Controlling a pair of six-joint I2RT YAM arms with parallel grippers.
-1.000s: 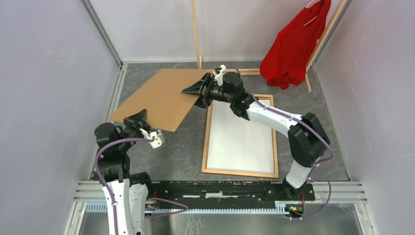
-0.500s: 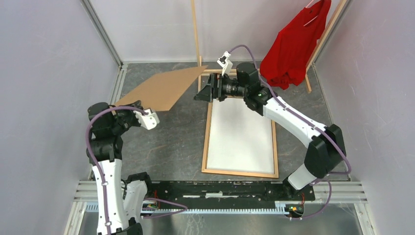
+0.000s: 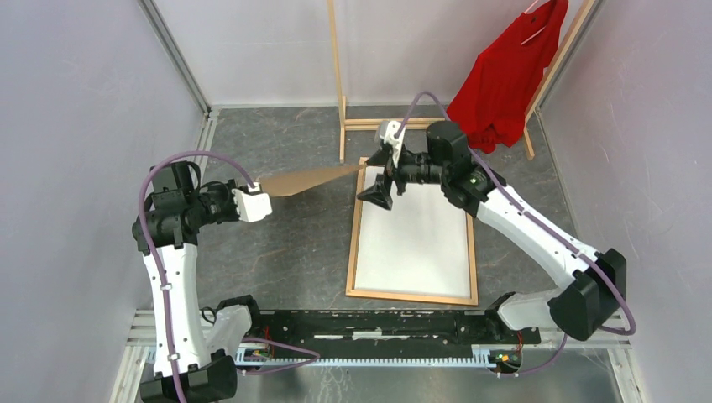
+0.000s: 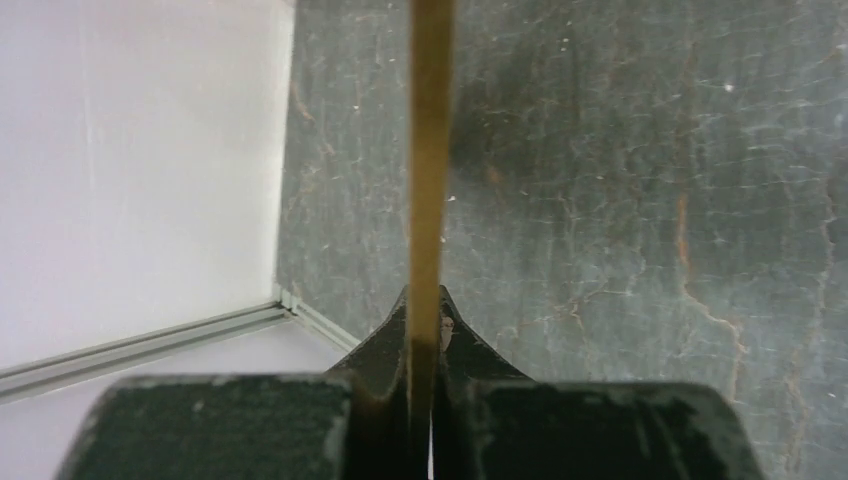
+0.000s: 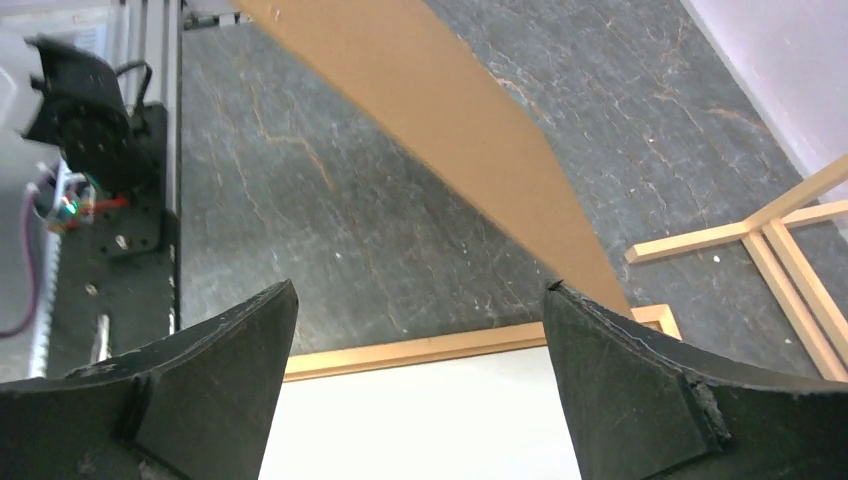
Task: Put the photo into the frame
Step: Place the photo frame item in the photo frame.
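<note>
The frame of orange-brown strips lies flat on the grey floor right of centre. The photo lies inside it, white back up. My left gripper is shut on the edge of the brown backing panel and holds it lifted, nearly edge-on. In the left wrist view the panel runs straight out from the shut gripper. My right gripper is open and empty over the frame's far left corner. In the right wrist view the gripper hangs above the frame strip and photo, with the panel beyond.
A pale wooden clothes rack stands at the back, its base close to the frame's far end. A red shirt hangs at the back right. Pale walls enclose three sides. A black rail runs along the near edge.
My left arm has kept the backing panel off the floor and tilted it nearly edge-on. My right gripper has left the panel's far corner and moved back over the frame's far left corner.
</note>
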